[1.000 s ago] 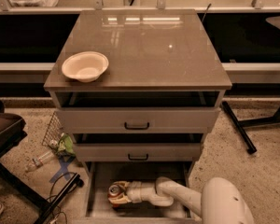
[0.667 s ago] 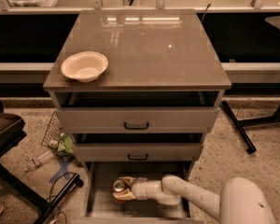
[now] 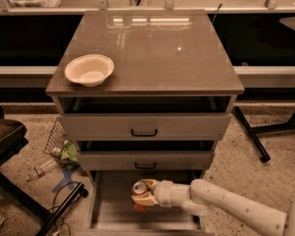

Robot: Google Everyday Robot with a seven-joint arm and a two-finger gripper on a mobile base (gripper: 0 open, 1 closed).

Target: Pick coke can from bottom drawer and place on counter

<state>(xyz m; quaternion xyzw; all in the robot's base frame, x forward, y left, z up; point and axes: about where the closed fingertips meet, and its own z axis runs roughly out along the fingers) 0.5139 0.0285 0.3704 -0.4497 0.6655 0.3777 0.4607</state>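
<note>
Camera view, looking down at the cabinet from the front.

Lower centre of frame: the gripper (image 3: 142,198) is sitting over the bottom drawer (image 3: 108,213), which is standing pulled out toward the bottom edge. Its cream fingers (image 3: 148,196) are clenching round the coke can (image 3: 139,187), one on each side of the red body. The silver top with its pull tab is showing just above the fingers, and the can is leaning a little toward the upper left. Whether the can's base is touching the drawer floor I cannot tell, though the lower red body is showing below the fingers. The white arm (image 3: 231,209) is coming in from the lower right corner and reaching left across the drawer.

Centre of frame: the two upper drawers are each standing slightly ajar, with a dark gap showing above each front. The top drawer (image 3: 88,126) is carrying a black handle at mid-front, and so is the middle drawer (image 3: 108,160) below it.

Upper centre: the counter (image 3: 157,58) is reflecting strips of light near its far edge. A cream bowl (image 3: 89,70) is resting on its left side, near the front corner, well apart from the can.

Left of frame, on the speckled floor: a wire basket (image 3: 55,135) is leaning beside the cabinet, a clear plastic bottle (image 3: 39,170) is lying near it, and a blue cross of tape (image 3: 64,178) is showing just beside the drawer. A black bar (image 3: 250,134) is slanting across the floor at the right.
</note>
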